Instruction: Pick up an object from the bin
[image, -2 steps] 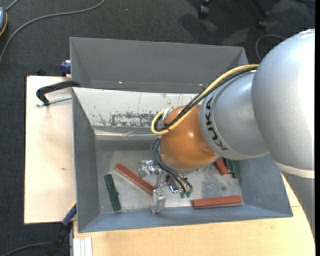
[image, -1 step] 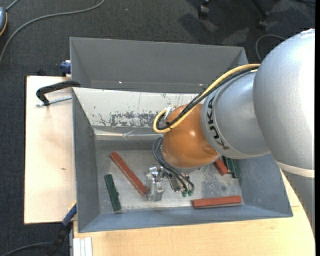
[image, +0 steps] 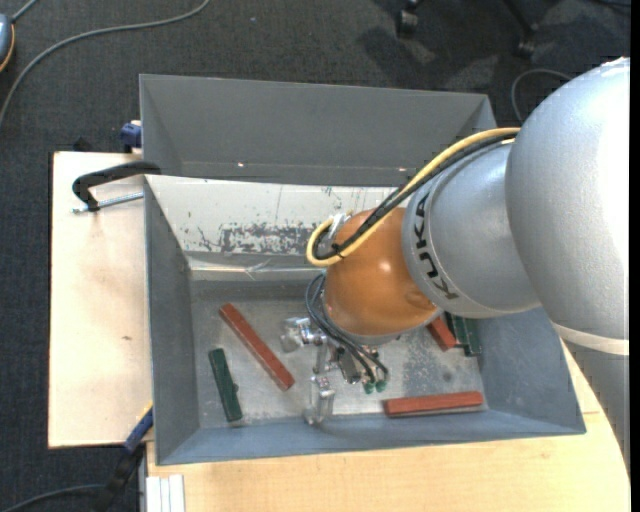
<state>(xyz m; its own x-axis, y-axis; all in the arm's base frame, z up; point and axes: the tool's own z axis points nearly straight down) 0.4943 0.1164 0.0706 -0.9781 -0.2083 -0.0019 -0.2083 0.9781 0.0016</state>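
Observation:
My gripper (image: 321, 398) hangs low over the bin floor near the front wall, a little left of the middle. A long red-brown stick (image: 257, 346) lies slanted just to its left. To its right, along the front wall, lies a red-brown flat bar (image: 434, 404). A dark green stick (image: 225, 384) rests farther left, near the left wall. Nothing shows held by the gripper.
A red piece (image: 442, 334) and a dark green piece (image: 467, 338) lie at the right, partly hidden under the arm. The orange cover and the cables on the wrist hang over the middle of the bin.

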